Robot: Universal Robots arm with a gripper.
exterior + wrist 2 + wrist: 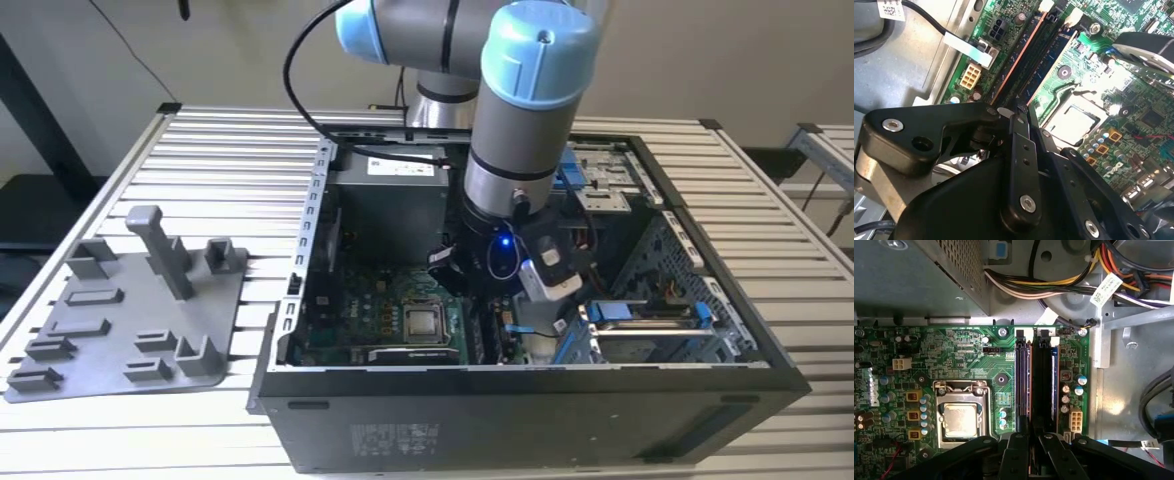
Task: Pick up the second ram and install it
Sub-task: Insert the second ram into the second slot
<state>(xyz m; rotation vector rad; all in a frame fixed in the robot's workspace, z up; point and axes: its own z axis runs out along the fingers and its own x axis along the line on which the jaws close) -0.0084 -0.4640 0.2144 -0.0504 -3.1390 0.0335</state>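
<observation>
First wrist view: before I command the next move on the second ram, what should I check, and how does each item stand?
1. Gripper over the near end of the memory slots: ok.
2. Gripper lined up along the slots' length: ok, in both wrist views.
3. Second ram actually in the grip: cannot tell.
4. Slot end latches open: cannot tell.
5. Power cables apart from the slots: ok, they lie beyond the board's edge.
6. Arm free of the case walls: ok in the exterior view.
</observation>
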